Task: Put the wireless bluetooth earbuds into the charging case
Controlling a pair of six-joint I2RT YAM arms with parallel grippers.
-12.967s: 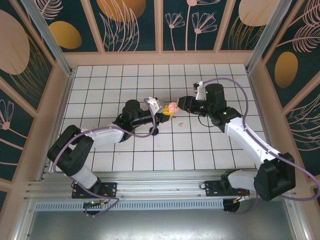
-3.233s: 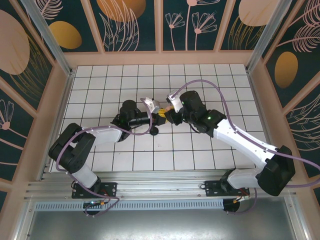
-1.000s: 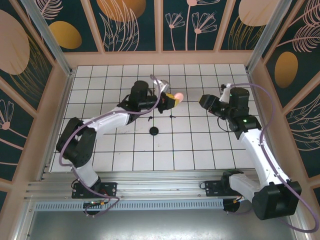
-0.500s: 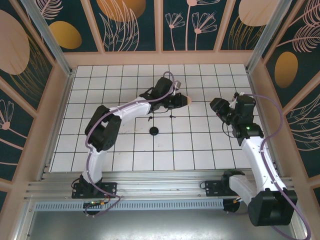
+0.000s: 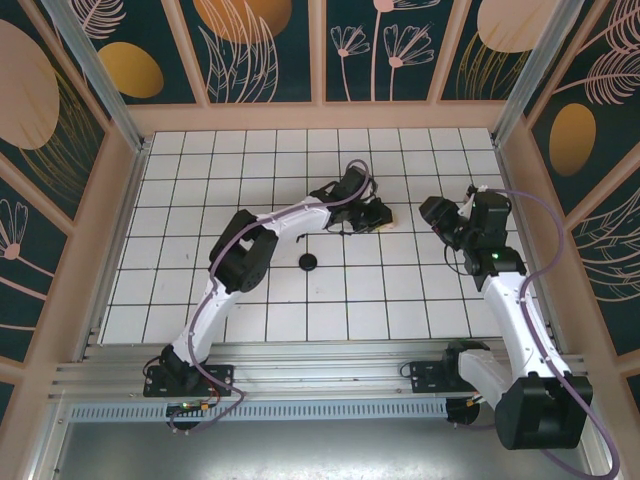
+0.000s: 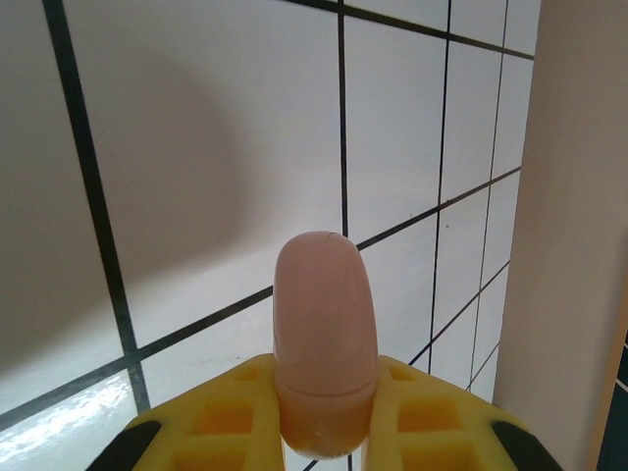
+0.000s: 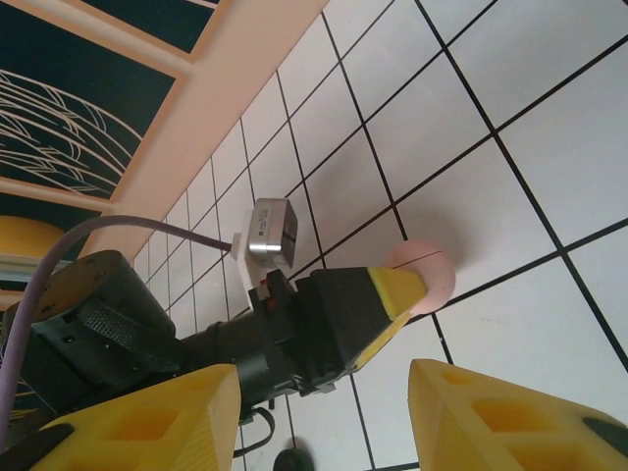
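Pincers differ: the left gripper (image 5: 383, 216) is clamped on a pale pink charging case (image 6: 324, 334). Its yellow fingers (image 6: 221, 417) press on either side of the case's near end, and the rounded far end juts out past the tips. The case lid looks closed, with a thin seam running round the body. The left arm reaches far across the white grid-tiled table (image 5: 200, 180), holding the case low over a tile right of centre. From the right wrist view the case sits very near the surface, but whether it touches cannot be told. The right gripper (image 5: 437, 212) hangs near the right side of the table, well apart from the case and facing it, its two yellow fingers (image 7: 500, 417) standing apart with nothing between them. A black round disc (image 5: 308, 262) lies on the tiles just beside the left forearm, nearer the bases
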